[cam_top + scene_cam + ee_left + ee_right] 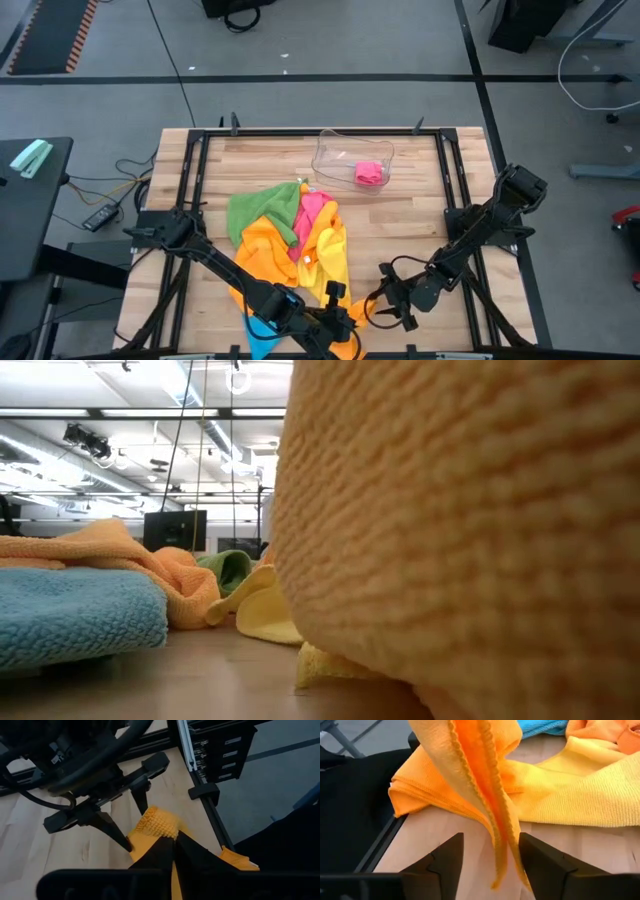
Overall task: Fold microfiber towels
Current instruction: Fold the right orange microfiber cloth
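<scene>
While the left gripper (340,322) sits at the near edge of the table (420,215), its 2 dark fingers (165,855) are pinched shut on a fold of the orange towel (156,822), lifting a ridge of that cloth between them. Just beside it, the right gripper (385,295) reaches in from the right side, and the right wrist view shows its 2 fingers (445,860) spread apart on either side of a hanging fold of the same orange towel (480,785), not touching it. A yellow towel (590,785) lies flat on the wood just behind that fold, with a strip of blue towel (542,726) beyond. From above, the heap of towels spreads across the middle and near part of the table: a green towel (262,212) at its far left, a pink towel (312,212) beside it, orange and yellow (330,255) below, and the blue one (262,330) at the near edge under the left arm. Farther back stands a clear plastic tray (335,150) holding 1 folded pink cloth (369,173). Seen from table height, orange cloth (460,520) fills most of the picture.
</scene>
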Controlling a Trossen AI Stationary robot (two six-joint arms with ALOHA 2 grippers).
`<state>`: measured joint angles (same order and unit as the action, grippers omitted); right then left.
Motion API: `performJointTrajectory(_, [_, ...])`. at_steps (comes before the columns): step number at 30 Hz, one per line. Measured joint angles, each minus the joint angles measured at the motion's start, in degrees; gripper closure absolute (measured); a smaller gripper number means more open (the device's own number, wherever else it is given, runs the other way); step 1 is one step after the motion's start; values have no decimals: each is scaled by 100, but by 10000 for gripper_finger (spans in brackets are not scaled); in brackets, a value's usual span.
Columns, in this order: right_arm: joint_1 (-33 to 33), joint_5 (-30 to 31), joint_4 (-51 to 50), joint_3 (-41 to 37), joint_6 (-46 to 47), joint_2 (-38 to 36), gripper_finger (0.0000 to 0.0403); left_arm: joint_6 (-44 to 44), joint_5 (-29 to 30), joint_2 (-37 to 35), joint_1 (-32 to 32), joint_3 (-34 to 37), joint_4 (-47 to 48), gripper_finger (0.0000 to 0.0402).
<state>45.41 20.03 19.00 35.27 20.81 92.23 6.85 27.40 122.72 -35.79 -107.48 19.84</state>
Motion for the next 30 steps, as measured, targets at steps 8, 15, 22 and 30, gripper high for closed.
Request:
performJointTrajectory(8, [-4, 90, -469, -2, -94, 0, 304, -5, 4, 0, 0, 0, -2, 386])
performJointTrajectory(15, [-2, 90, -600, -2, -126, 0, 372, -9, 7, 0, 0, 0, -2, 382])
performJointTrajectory(22, [168, 83, -1507, 465, -125, -64, 396, -125, 37, 0, -13, -2, -13, 382])
performJointTrajectory(30, [585, -13, -4284, 2494, 575, -70, 397, -743, -4, 0, -82, -7, -622, 380])
